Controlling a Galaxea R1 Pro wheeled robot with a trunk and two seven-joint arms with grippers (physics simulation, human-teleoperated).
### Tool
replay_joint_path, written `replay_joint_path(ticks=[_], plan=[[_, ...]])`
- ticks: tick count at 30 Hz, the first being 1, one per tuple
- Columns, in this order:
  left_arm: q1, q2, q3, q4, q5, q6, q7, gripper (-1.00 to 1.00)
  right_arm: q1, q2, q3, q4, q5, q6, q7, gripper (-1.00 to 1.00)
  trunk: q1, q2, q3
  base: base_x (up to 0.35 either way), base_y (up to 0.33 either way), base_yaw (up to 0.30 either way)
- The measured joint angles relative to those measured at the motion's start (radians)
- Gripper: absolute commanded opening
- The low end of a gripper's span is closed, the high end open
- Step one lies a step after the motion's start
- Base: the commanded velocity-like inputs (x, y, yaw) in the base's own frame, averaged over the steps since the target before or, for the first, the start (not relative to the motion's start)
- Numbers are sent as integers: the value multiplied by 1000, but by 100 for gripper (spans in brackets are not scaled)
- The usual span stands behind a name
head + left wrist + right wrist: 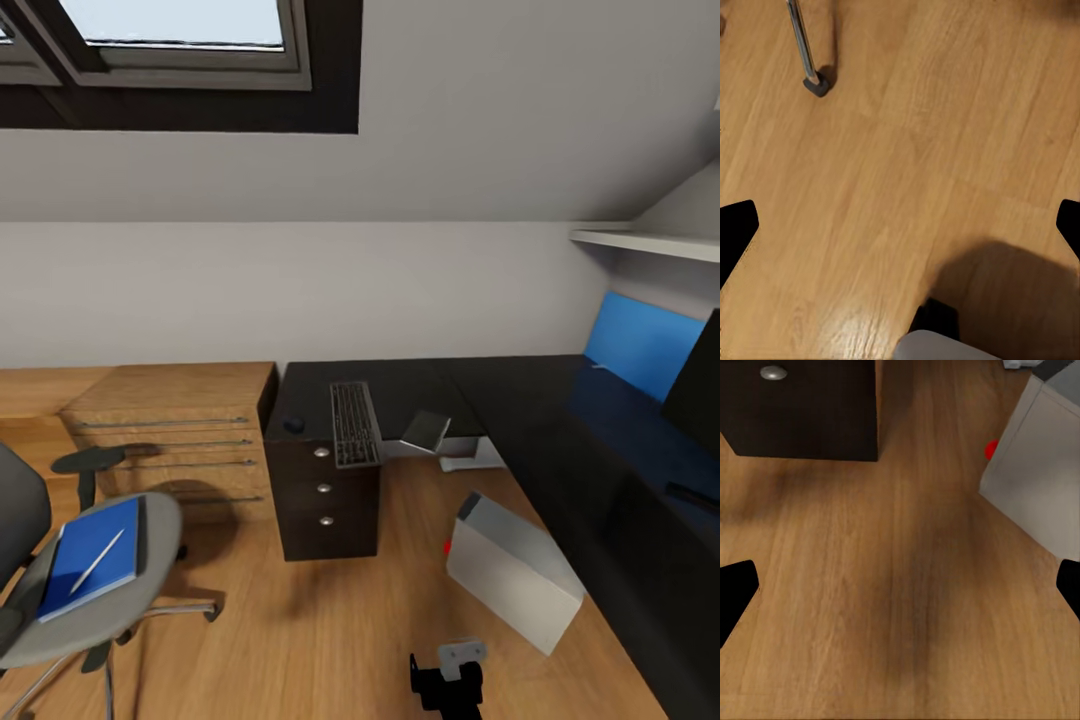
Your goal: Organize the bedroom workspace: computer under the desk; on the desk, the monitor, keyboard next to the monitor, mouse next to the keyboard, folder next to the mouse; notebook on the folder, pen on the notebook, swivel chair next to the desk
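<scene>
Right at the bottom of the head view, a black gripper [447, 682] with a grey bracket is poking up over the wooden floor [300, 640]; which arm it belongs to I cannot tell. Just beyond it the computer [510, 575] is standing tilted on the floor beside the desk [520, 400], its red light facing the drawer unit [322, 500]. In the right wrist view, the right gripper [900, 585] is hovering over bare floor with its fingertips [735, 589] spread wide, jaws released, the computer's grey side [1039, 487] nearby. The left gripper [900, 225] is likewise splayed apart above the floor, near a chair caster [816, 84].

Over on the swivel chair [100, 580], the blue folder [92, 558] is lying on the seat with the pen [97, 560] resting on top. On the desk, the keyboard [354, 422] is sitting above the drawers, the mouse [293, 424] beside it, a grey notebook [427, 430] on its other side. The monitor [695, 385] is showing at the right edge.
</scene>
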Motion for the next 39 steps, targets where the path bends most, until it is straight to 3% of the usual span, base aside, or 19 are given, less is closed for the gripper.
replay_joint_path(ticks=[3, 6, 10, 12, 13, 14, 16, 17, 18, 19, 20, 22, 23, 24, 26, 31, 34, 39], plan=[[0, 1, -1, -15, 2, 3, 1, 100, 0, 3, 2, -40, -2, 3, -1, 100, 0, 0, 0, 314, 202, 0], [0, -10, -3, -92, 2, 22, 4, 100, 0, 2, -10, -133, -26, 10, -1, 100, 0, 0, 0, 314, 203, 0], [1, -33, -2, -249, 3, 189, 8, 100, 0, 3, -25, -253, -144, 33, 6, 100, 0, 0, 0, 314, 201, 0], [0, -42, -4, -332, 3, 325, 10, 100, -1, 5, -27, -315, -223, 74, 12, 100, 0, 0, 0, 314, 195, 0], [-5, -47, -7, -379, 3, 414, 11, 100, -1, 5, -28, -359, -278, 112, 18, 100, 0, 0, 0, 312, 185, 0], [-11, -49, -8, -402, 3, 457, 11, 100, -1, 6, -29, -384, -308, 134, 23, 100, 0, 0, 0, 293, 151, 0], [-55, -55, -11, -472, 4, 583, 10, 100, -1, 10, -32, -481, -438, 219, 53, 100, 0, 0, 0, 170, 71, 0], [-97, -60, -18, -509, 5, 646, 8, 100, -2, 11, -34, -561, -594, 295, 99, 100, 0, 0, 0, 66, 27, 0], [-114, -65, -21, -524, 5, 665, 8, 100, -2, 11, -35, -592, -685, 327, 125, 100, 0, 0, 0, 52, 21, 0], [-120, -67, -22, -531, 5, 671, 7, 100, -1, 11, -35, -604, -731, 341, 138, 100, 0, 0, 0, 34, 14, 0], [-127, -71, -24, -544, 6, 679, 6, 100, -1, 12, -35, -622, -819, 362, 159, 100, 0, 0, 0, 27, 11, 0], [-131, -75, -26, -558, 5, 684, 5, 100, -1, 11, -34, -636, -903, 377, 179, 100, 1, 0, 0, 18, 7, 0], [-134, -82, -29, -574, 6, 686, 5, 100, -2, 11, -33, -649, -971, 385, 196, 100, 1, 0, 0, 11, 4, 0], [-135, -85, -31, -585, 6, 688, 4, 100, -2, 10, -33, -654, -1000, 389, 204, 100, 1, 0, 0, 9, 4, 0], [-137, -92, -35, -625, 7, 691, 4, 100, -2, 7, -33, -666, -1057, 398, 224, 100, 1, 0, 0, 5, 2, 0], [-139, -126, -37, -689, 22, 695, 3, 100, -2, -13, -42, -676, -1116, 416, 256, 100, 4, -7, -3, 2, 1, 0], [-139, -146, -39, -700, 26, 693, 3, 100, -2, -28, -56, -676, -1133, 425, 278, 100, 16, -28, -12, 0, 0, 0], [-139, -153, -41, -700, 25, 686, 5, 100, -2, -50, -65, -674, -1137, 429, 289, 100, 35, -63, -28, 0, 0, 0]])
